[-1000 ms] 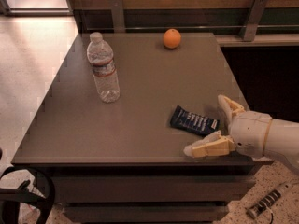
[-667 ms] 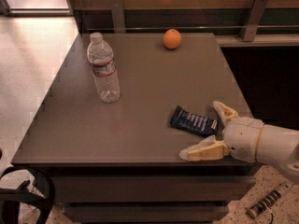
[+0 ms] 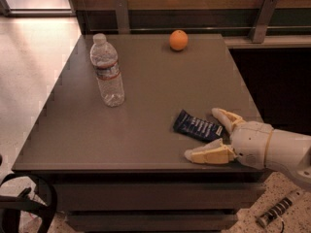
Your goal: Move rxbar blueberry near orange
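- lying flat at the front right of the desk (image 3: 146, 91), the rxbar blueberry (image 3: 197, 126) has one end between the closing fingers (image 3: 209, 154) of the gripper (image 3: 200, 133).
- orange (image 3: 178, 40) sits well apart, by the far edge.

gripper (image 3: 200, 133) by rxbar blueberry (image 3: 197, 126), its arm (image 3: 291, 152) cut off — right edge

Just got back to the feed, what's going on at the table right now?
The arm reaches in from the right. Its end effector is closing at the front right of the table, straddling the right end of the rxbar blueberry. The bar lies flat, not yet gripped or lifted. The orange rests near the far edge, well apart from the bar. A water bottle stands upright on the left.
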